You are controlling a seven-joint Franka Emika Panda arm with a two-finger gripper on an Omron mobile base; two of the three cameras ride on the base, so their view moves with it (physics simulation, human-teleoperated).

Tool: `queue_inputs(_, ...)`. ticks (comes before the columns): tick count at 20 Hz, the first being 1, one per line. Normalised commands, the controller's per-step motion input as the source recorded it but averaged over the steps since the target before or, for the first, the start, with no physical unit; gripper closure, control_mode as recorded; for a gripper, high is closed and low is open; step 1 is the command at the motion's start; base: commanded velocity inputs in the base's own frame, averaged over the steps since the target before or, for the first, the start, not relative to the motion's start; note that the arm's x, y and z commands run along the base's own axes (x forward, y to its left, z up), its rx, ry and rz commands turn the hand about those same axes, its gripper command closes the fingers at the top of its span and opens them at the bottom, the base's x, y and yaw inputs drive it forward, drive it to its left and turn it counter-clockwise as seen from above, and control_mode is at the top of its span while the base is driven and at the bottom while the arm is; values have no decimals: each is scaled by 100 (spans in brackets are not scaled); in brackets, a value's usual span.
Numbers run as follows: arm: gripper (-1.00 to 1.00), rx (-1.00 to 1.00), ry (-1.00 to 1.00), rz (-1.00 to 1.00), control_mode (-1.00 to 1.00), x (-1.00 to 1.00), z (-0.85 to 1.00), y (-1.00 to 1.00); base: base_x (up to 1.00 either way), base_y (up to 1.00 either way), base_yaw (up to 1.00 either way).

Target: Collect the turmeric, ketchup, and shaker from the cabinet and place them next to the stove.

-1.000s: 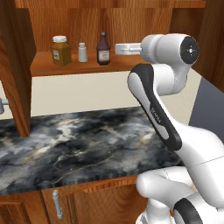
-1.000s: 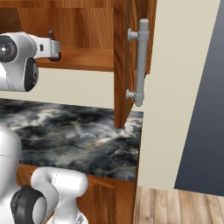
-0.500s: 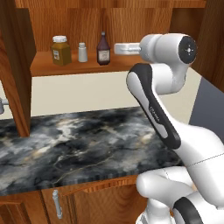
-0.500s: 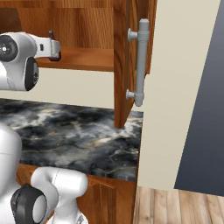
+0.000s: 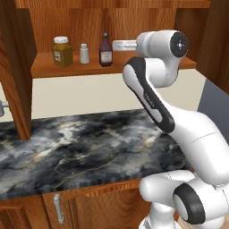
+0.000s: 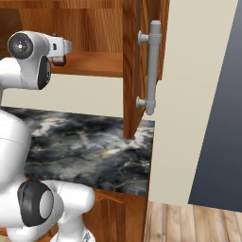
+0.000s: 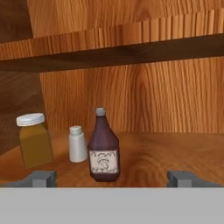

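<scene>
On the shelf of the open wooden cabinet point(image 5: 134, 69) three containers stand in a row. The turmeric point(image 5: 62, 52) is on the left, the small white shaker point(image 5: 83, 53) in the middle, and the dark ketchup point(image 5: 105, 50) on the right. In the hand view the ketchup point(image 7: 103, 151) is nearest, in front of the shaker point(image 7: 77, 144) and the turmeric point(image 7: 34, 140). My gripper point(image 7: 112, 179) is open at shelf height, just right of the ketchup, its fingertips point(image 7: 43, 178) spread wide with nothing held. The hand point(image 5: 123, 44) points forward into the cabinet. The stove is out of view.
Below the cabinet lies a dark marble counter point(image 5: 80, 143) over wooden base cabinets with a small handle point(image 5: 57, 208). The left door point(image 5: 15, 67) stands open. The right door, with its long grey bar handle point(image 6: 151, 66), juts out beside a pale wall point(image 6: 189, 94).
The hand has edged forward and slightly up toward the ketchup. The jaws stay open, and the three containers have not moved.
</scene>
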Motion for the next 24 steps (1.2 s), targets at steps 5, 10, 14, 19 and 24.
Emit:
queue_inputs(5,-100,0,1,0,-100,53,0,8,0,0,0)
queue_inputs(10,-100,0,0,0,-100,49,0,19,0,0,0)
queue_inputs(14,-100,0,1,0,-100,45,-3,24,0,0,0)
queue_inputs(19,-100,0,1,0,-100,40,-7,21,0,0,0)
queue_inputs(24,-100,0,1,0,-100,33,-7,17,0,0,0)
